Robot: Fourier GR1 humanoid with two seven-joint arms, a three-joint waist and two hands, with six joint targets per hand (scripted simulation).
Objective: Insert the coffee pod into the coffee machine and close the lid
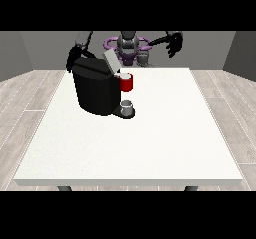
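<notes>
A large white table [150,148] fills the middle of the room, its top seen from above and two dark legs [64,188] showing under the near edge. The floor [22,108] around it is laid in pale wood-look planks. Plain grey walls [45,50] close the room behind, evenly lit.

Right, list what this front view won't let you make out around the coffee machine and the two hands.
- Hand at the view's left: partly behind the coffee machine; its fingers cannot be read.
- Coffee pod: too small to pick out at the red holder under the raised lid; inserted or not is unclear.
- Hand at the view's right: raised, apart from the machine; small, fingers look spread.
- Table: legs cut off by its front edge.
</notes>
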